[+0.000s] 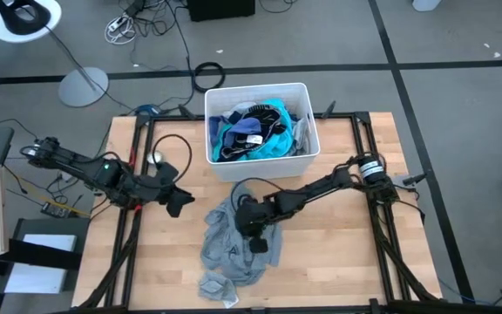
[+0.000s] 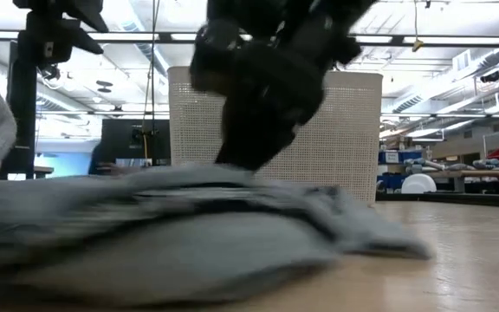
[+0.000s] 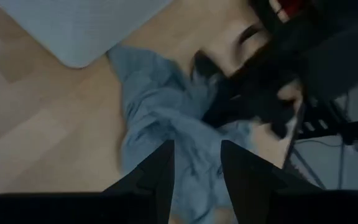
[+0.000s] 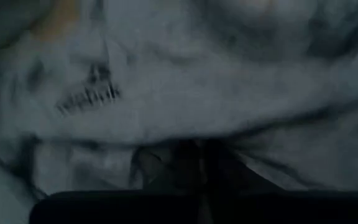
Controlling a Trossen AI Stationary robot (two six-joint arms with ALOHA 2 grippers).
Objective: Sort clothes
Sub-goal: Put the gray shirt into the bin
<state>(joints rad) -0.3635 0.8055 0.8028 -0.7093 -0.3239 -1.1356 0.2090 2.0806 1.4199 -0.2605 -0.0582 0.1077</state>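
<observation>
On the left of the table the left gripper [image 1: 179, 202] hangs well above the wood, its fingers apart and holding nothing, pointed toward the grey t-shirt [image 1: 229, 244]. That garment lies crumpled on the bare boards in front of the white bin [image 1: 306, 148], spread toward the table's near edge, with a small bunched bit at its near end. The right gripper [image 1: 258, 244] is pressed down into its middle, and the right wrist view shows the fingers drawn together on a fold of grey cloth. The shirt looks light and limp: it should sag and trail when lifted, so a pinch on a thick bunched fold near the middle seems safer than one on a loose hem. Behind, the bin holds the rest of the clothes, a turquoise top [image 1: 264, 131] heaped uppermost among darker pieces
</observation>
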